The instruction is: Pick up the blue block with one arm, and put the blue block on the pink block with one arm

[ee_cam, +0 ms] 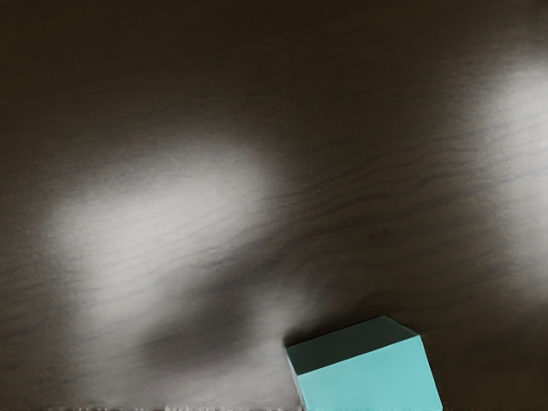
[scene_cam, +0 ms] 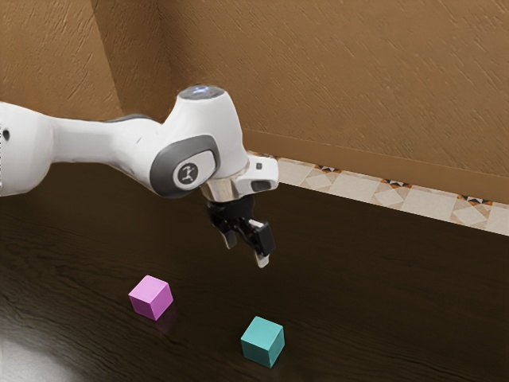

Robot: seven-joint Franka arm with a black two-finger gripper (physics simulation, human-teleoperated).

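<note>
**Operator:** Report the room.

**Technician:** A brown, rough-textured wall closes the back of the scene. At its foot, past the far edge of the surface, runs a strip of pale patterned tile floor.

**Operator:** Report the surface.

**Technician:** It is dark wood grain with a glossy finish. The wrist view shows broad pale reflections across it.

**Operator:** Report the arm and tool.

**Technician:** The white arm enters from the exterior view's left. The tool hangs above the surface with its fingers apart and nothing between them. It touches neither block.

**Operator:** Report the blocks.

**Technician:** The blue block, teal in tone, rests on the surface below the tool. In the wrist view the same block lies close under the hand. The pink block rests on the surface toward the exterior view's left of the blue block, clearly apart from it. The two blocks are not stacked.
</note>
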